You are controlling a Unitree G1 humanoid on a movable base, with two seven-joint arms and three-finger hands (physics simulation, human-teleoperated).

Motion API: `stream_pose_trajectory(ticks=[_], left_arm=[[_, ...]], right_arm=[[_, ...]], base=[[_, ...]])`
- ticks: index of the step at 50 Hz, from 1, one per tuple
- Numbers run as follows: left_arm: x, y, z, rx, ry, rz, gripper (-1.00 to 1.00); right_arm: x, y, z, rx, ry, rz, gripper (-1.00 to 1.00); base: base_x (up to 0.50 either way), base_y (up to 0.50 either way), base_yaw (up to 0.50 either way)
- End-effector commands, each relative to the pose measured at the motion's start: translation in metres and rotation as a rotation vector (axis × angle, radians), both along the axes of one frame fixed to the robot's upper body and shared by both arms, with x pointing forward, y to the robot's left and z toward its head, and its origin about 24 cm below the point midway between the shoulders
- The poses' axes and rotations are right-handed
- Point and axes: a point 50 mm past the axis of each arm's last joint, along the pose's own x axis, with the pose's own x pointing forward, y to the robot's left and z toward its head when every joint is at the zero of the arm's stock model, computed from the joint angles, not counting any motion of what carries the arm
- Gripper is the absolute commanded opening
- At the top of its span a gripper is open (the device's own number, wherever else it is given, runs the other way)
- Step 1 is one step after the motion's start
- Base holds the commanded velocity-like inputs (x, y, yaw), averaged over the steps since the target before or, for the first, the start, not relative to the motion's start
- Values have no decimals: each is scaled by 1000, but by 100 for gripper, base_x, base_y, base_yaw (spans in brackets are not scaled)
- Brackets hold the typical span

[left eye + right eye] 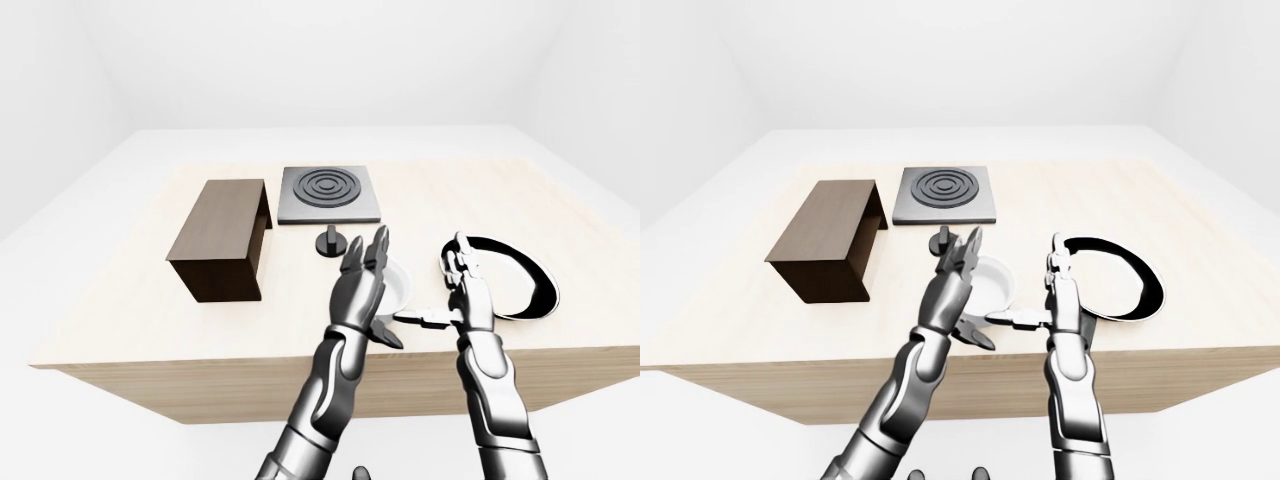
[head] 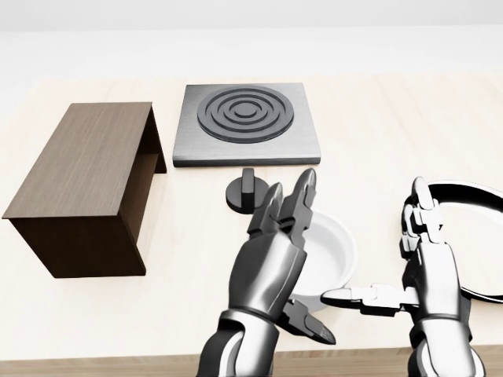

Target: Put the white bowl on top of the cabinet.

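white bowl [image 2: 330, 255]: on the worktop [image 2: 377, 133] near its lower edge in the head view, between the two robot hands; partly hidden by the left one.
left robot hand [image 2: 279, 251]: fingers spread apart, standing against the bowl's left side, not closed round it.
right robot hand [image 2: 416, 271]: fingers apart, thumb pointing left toward the bowl's lower rim; contact cannot be told.
cabinet [image 2: 90, 169]: dark wood, well apart to the left, top bare.
risk: a two-sided squeeze on a smooth bowl may let it slip or tip; the carry passes near the knob [image 2: 249, 191] and the burner plate [image 2: 245, 122].
views: the eye views show the sink [image 1: 515, 275] whole; the head view crops it.
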Motion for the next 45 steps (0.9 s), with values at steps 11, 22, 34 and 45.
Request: stream_pose_trajectory(ticks=[11, 22, 34, 45], left_arm=[[8, -19, -24, 308, -20, -23, 100], [10, -22, -24, 347, -26, -32, 100], [1, -32, -32, 432, -39, -70, 100], [6, -29, -47, 491, 1, -69, 100]], right_arm=[[-4, -8, 7, 7, -14, -12, 100], [-8, -12, 11, -1, -24, -7, 100], [-10, -14, 14, 3, -33, -6, 100], [-10, -14, 14, 4, -34, -5, 100]], base=[[0, 0, 0], [0, 0, 0], [0, 0, 0], [0, 0, 0]])
